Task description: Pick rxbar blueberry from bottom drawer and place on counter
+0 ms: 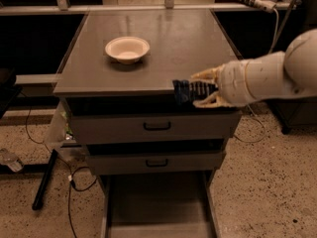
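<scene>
My gripper (198,89) comes in from the right and is shut on the rxbar blueberry (184,91), a dark navy bar with pale print. It holds the bar level at the front edge of the counter (168,48), right of the middle, just above the edge. The bottom drawer (158,202) is pulled out below, and its grey floor shows nothing on it. My white arm (267,76) runs off to the right.
A cream bowl (127,48) stands on the counter's left half. Two shallower drawers have black handles (157,126), and the top one is partly open. Cables (44,148) and a black stand leg lie on the speckled floor at the left. A rail runs behind the counter.
</scene>
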You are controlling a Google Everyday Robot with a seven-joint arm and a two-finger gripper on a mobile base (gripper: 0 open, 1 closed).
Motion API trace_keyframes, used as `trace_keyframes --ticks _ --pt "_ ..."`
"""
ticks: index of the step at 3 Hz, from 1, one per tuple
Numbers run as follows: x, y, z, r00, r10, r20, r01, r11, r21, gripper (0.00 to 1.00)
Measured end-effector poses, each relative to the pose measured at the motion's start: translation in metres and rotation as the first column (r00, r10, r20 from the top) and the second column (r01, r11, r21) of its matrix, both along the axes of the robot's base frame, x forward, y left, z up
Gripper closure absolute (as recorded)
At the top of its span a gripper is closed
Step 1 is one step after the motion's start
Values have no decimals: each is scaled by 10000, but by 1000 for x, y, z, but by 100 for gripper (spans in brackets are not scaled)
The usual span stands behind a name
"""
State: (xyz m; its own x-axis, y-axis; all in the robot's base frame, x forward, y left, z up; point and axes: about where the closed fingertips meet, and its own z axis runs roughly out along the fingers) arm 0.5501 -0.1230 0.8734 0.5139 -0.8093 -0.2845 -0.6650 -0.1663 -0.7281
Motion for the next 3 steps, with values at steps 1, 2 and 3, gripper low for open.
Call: trace_keyframes --ticks 1,2,3 --pt "25 5 54 9981 483 376 -469 9982 -379 100" --pt "60 15 54 9912 1170 -618 -1178 9930 -97 100" --pt "101 33 9 9502 1947 -2433 -1819 9805 744 100"
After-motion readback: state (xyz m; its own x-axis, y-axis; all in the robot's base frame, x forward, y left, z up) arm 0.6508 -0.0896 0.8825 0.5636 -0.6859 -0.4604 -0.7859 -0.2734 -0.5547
